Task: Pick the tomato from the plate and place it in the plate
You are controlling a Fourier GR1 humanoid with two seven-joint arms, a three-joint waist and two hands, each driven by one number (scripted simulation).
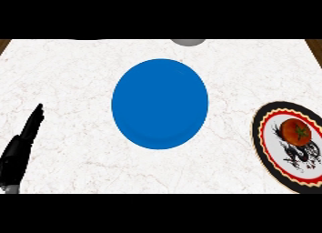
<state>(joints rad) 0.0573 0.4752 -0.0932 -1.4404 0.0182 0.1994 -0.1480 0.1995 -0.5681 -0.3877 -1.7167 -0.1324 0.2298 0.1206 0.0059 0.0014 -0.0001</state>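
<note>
Well right of the left hand (17, 148), tomato (298, 131) lies on patterned plate (259, 136).

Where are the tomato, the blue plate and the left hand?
tomato (298, 132): head view, its red top.
blue plate (160, 103): head view, its bare middle.
left hand (14, 154): head view, its palm part.

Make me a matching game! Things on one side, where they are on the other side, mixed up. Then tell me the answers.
Things:
1. red round tomato
2. plain blue round plate
3. black left hand
4. white plate with black-and-red rim

Places:
A. middle of the white marble counter
B. lower left, resting open
C. on the black-and-red-rimmed plate
D. right edge of the counter

Pairs: 1-C, 2-A, 3-B, 4-D.
</note>
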